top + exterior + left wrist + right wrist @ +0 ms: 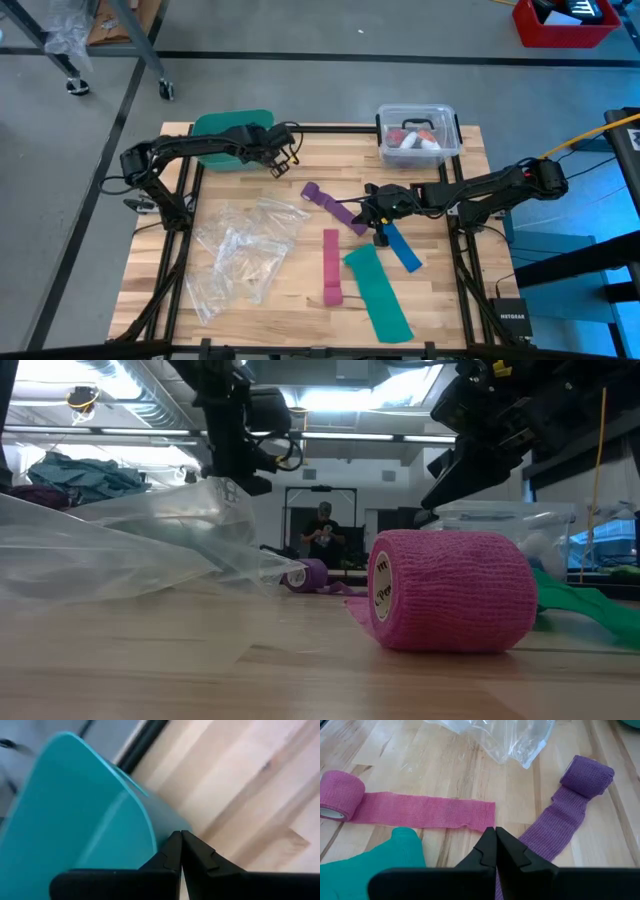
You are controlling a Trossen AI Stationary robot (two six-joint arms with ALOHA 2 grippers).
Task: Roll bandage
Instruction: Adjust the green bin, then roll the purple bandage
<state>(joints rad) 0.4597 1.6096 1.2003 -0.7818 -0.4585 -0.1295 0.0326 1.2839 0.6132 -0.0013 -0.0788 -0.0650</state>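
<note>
The purple bandage lies flat on the wooden table as a band with a small roll at its far-left end. The roll also shows in the low view. My right gripper is shut and empty. It hangs above the table over the band's flat end, beside the end of the pink strip. My left gripper is shut and empty in the air by the teal bin at the table's far left.
The pink strip with its roll lies toward the near edge, with a teal strip and a blue strip to its right. Clear plastic bags lie at the left. A clear lidded box stands at the far right.
</note>
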